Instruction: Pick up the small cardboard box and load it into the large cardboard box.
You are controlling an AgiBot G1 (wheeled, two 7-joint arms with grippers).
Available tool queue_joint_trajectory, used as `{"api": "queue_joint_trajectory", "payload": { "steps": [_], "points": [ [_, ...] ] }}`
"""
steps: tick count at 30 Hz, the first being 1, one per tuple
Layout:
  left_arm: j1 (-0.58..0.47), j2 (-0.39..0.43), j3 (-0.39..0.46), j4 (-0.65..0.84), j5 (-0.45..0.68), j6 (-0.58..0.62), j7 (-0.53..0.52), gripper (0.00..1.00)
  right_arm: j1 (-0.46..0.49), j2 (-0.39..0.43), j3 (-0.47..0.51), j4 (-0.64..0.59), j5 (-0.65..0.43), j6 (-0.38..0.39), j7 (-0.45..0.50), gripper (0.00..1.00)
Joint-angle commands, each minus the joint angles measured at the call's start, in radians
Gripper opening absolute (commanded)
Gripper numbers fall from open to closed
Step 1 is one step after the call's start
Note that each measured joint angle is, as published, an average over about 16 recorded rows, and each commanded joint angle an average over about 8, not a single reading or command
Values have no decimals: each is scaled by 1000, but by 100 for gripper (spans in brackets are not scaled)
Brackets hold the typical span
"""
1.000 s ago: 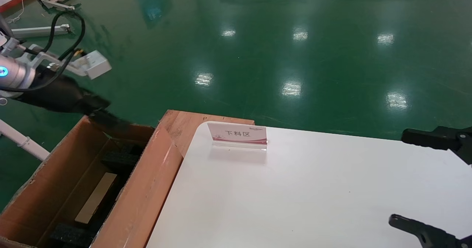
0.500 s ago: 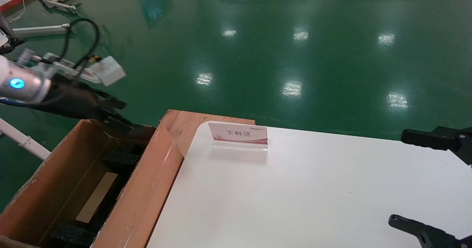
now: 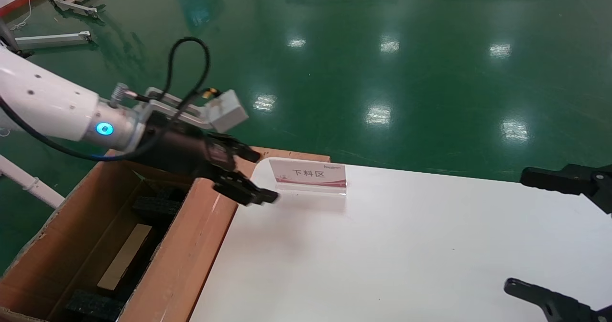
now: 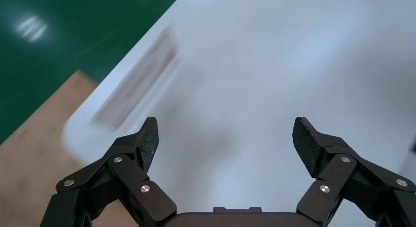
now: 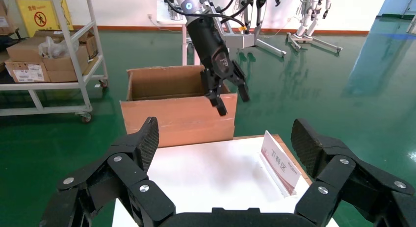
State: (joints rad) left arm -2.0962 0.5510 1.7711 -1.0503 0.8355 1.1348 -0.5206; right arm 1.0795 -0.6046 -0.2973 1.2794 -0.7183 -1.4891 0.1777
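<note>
White table (image 3: 406, 245), left gripper (image 3: 248, 178) above, jaws wide, empty.

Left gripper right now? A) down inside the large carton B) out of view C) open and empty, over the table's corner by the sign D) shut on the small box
C: left gripper shows its fingers spread with nothing between them, above the white table near the acrylic sign.

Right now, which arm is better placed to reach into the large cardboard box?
Left: the open left gripper hovers by the large cardboard box; the right gripper hangs far across the table.
</note>
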Motion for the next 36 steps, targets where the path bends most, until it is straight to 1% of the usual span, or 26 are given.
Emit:
{"api": "queue_joint_trajectory", "payload": {
  "steps": [1, 36],
  "points": [
    [49, 3, -71, -11, -5, 17, 16, 100, 0, 0, 0, 0, 0, 0, 0, 100],
    [899, 53, -1313, -206, -92, 318, 293, 100, 0, 1, -2, 0, 1, 1, -1, 100]
  ]
}}
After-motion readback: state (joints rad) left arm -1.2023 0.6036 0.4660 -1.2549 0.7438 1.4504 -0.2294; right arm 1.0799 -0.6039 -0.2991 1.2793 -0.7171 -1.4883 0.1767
